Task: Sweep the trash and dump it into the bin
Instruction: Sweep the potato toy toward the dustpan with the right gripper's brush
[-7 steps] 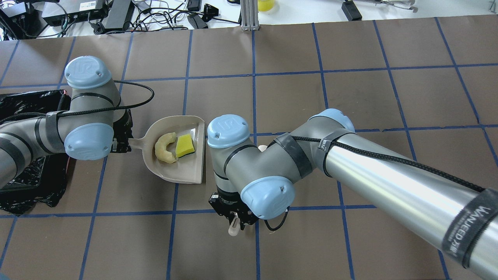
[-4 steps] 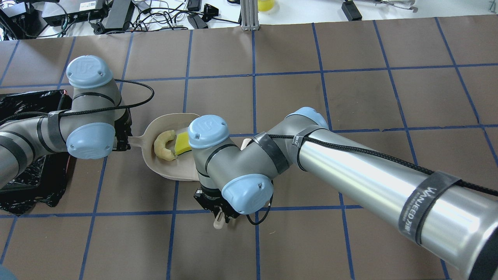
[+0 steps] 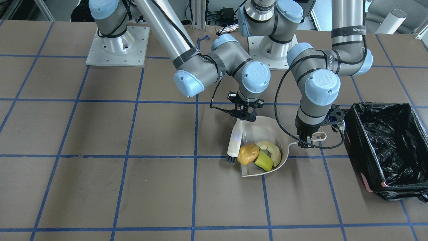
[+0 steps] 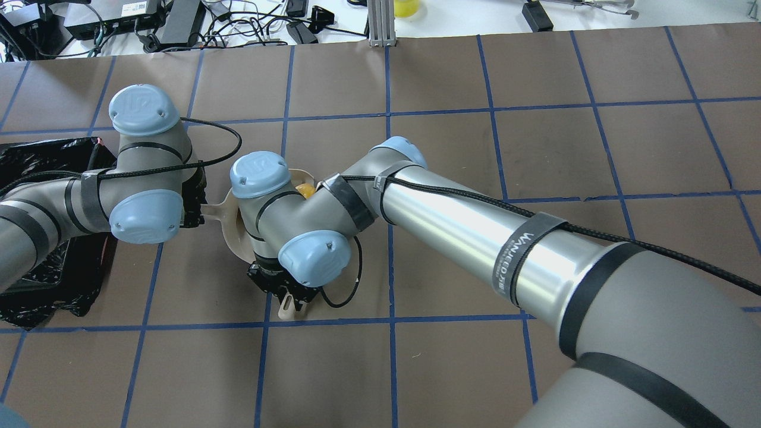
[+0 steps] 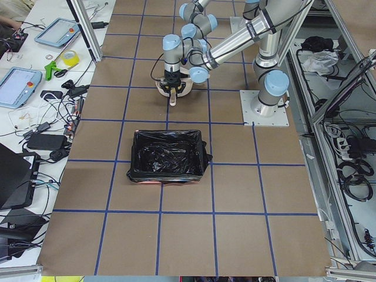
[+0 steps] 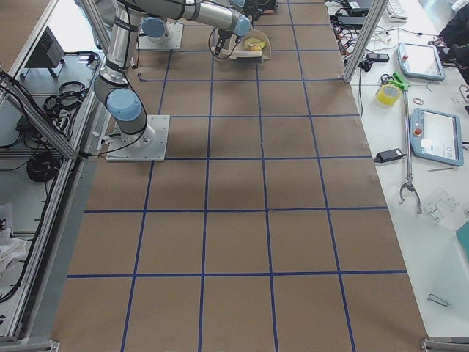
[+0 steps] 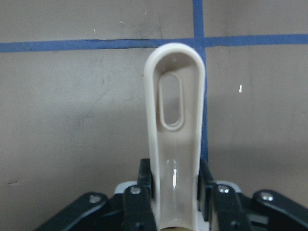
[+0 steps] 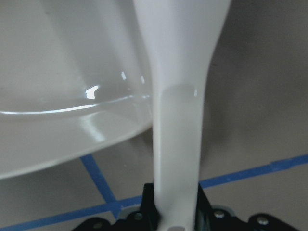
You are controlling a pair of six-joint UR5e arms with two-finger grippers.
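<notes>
The beige dustpan [image 3: 267,132] lies flat on the table and holds all the trash: the golden-brown potato lump [image 3: 248,153], the tan croissant piece [image 3: 275,151] and the yellow sponge wedge [image 3: 263,161]. My left gripper [image 3: 309,140] is shut on the dustpan handle [image 7: 175,120]. My right gripper [image 3: 244,114] is shut on a white brush [image 3: 235,140], whose bristles rest at the pan's mouth beside the lump. In the overhead view my right arm hides the pan; only a bit of the lump [image 4: 306,190] shows. The bin [image 3: 384,147], lined with black plastic, stands beside my left gripper.
The bin's pink edge [image 3: 366,183] shows at its near corner. The bin also shows in the exterior left view [image 5: 167,155]. Brown table paper with blue tape lines [image 3: 133,157] spreads around the pan. Cables and boxes [image 4: 148,24] lie beyond the far table edge.
My right arm has swept left with the brush and now covers the dustpan in the overhead view; the potato lump now shows at the pan. The left gripper keeps hold of the handle.
</notes>
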